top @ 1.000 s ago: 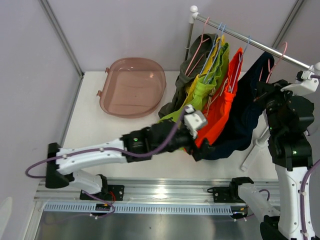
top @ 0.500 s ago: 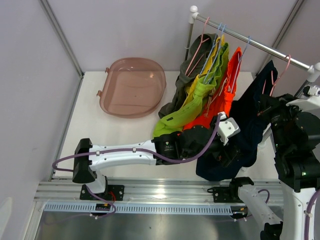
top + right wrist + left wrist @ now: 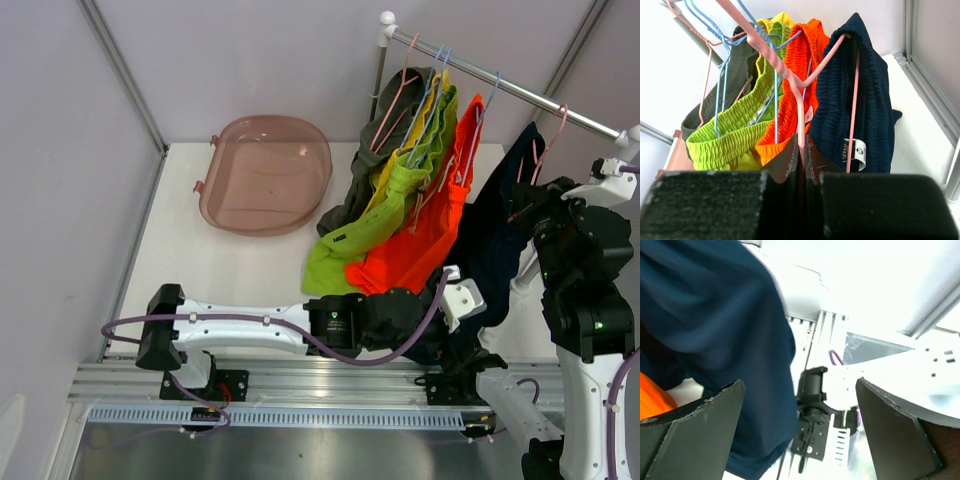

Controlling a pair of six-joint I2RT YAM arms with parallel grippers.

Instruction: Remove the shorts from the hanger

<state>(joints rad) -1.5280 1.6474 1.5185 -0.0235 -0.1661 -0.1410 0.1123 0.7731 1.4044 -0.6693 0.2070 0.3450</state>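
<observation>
White tabletop point(image 3: 220, 260) and pale grey walls surround the two arms. At the near right edge of the table, the left gripper point(image 3: 800, 385) has its black fingers point(image 3: 690, 435) wide apart, clamped on nothing. A fold of the navy blue fabric shorts point(image 3: 715, 315) hangs just beside the finger at the left of the wrist view and partly behind it.

The right gripper point(image 3: 802, 150) is raised at the far right. Its fingers are pressed together on the lower stem of a pink wire hanger point(image 3: 790, 75). The navy pair is draped by its ribbed waistband over that hanger, white label showing. The hanger's hook sits up at the silver metal rail point(image 3: 470, 70); whether it rests on it cannot be told.

Beside the navy pair, on blue wire hangers point(image 3: 776, 110) and another pink one, hang the bright orange shorts point(image 3: 420, 240), lime green shorts point(image 3: 350, 250), yellow shorts point(image 3: 400, 150) and dark olive-grey shorts point(image 3: 385, 130), bunched closely together. The orange and green legs trail down toward the left arm.

Well apart to the left, a translucent pinkish-brown plastic tub point(image 3: 265, 175) sits on the table.
</observation>
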